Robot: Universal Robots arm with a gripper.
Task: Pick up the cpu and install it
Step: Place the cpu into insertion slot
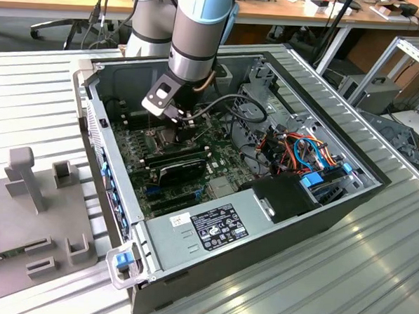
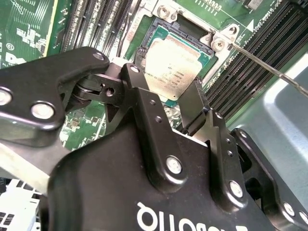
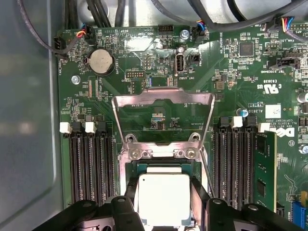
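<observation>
Single arm reaches down into the open dark-grey computer case (image 1: 260, 262) that lies on the ribbed aluminium table (image 1: 329, 290). In the exterior view the black two-finger gripper (image 1: 170, 123) is low over the green motherboard (image 1: 224, 154), toward the exterior view's left half of the case. The cpu, a small flat square chip with a pale silver-grey metal face (image 3: 162, 197) (image 2: 173, 65), lies flat in the dark square socket (image 3: 163, 165) on the motherboard (image 3: 231, 72); a thin green edge of the chip shows around the metal face. The gripper (image 3: 165, 187) (image 2: 168, 72) is directly above the chip and straddles it. Gripper set narrow, one black finger (image 2: 144, 110) against one edge of the cpu and the other against the opposite edge, so the chip is held between them while seated in the socket. No gap visible between fingers and chip edges in both wrist views. The hinged silver metal frame (image 3: 163, 98) of the socket is swung open, away from the chip and toward the round silver coin battery (image 3: 100, 61). A thin metal lever rod (image 2: 260, 62) stands beside the socket, apart from the chip. Rows of black memory slots (image 3: 91, 163) flank the socket on both sides; one green memory module (image 3: 264, 168) sits in the near row. Grey moulded fixture tray (image 1: 24, 210) rests on the table at the exterior view's left, well apart from the case.
</observation>
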